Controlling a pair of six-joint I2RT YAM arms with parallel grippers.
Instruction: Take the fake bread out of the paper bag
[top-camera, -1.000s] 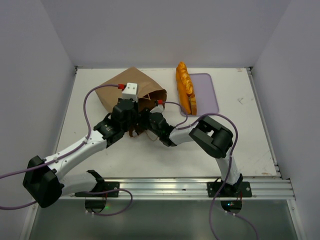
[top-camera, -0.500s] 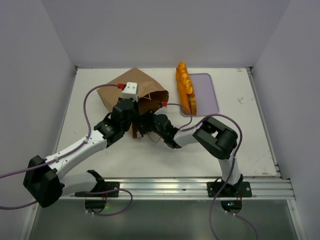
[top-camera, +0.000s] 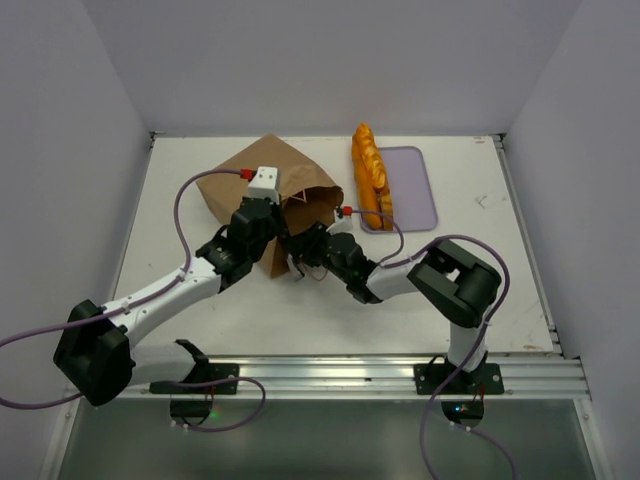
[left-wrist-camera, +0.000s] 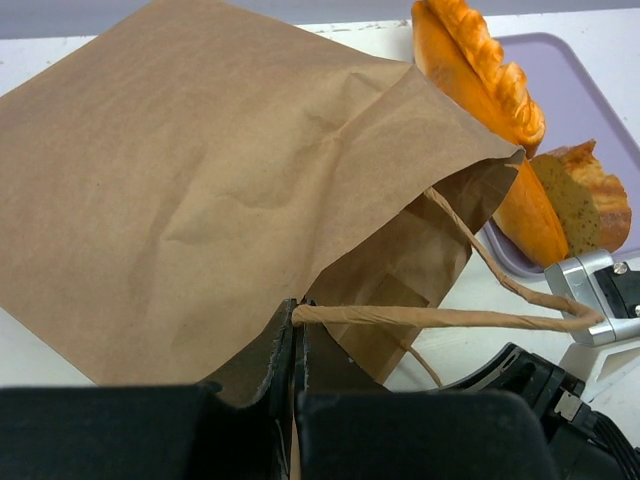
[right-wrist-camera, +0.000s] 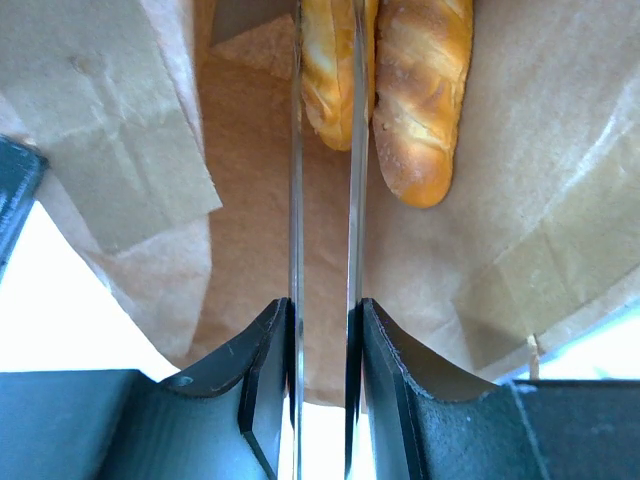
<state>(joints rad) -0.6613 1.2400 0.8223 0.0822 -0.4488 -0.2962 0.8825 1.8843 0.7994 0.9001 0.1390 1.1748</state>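
The brown paper bag (top-camera: 262, 180) lies left of centre, mouth toward the arms. My left gripper (top-camera: 272, 228) is shut on one cord handle (left-wrist-camera: 430, 318) at the bag's mouth (left-wrist-camera: 297, 318) and holds it up. My right gripper (top-camera: 305, 247) is shut on the metal tongs (right-wrist-camera: 297, 200), which reach into the bag. In the right wrist view the tong blades sit on either side of one golden loaf (right-wrist-camera: 328, 70), and a second loaf (right-wrist-camera: 420, 90) lies beside it inside the bag (right-wrist-camera: 240, 200). More fake bread (top-camera: 370, 180) lies on the lavender tray (top-camera: 415, 190).
The tray with its bread (left-wrist-camera: 480, 70) stands just right of the bag's mouth, close to the right wrist. White walls close in the table on the left, back and right. Both arms' cables loop over the table's middle.
The right arm has moved right and slightly back, drawing the tongs outward from the bag. The left gripper has shifted slightly right with the handle, and the bag's mouth stands wider open.
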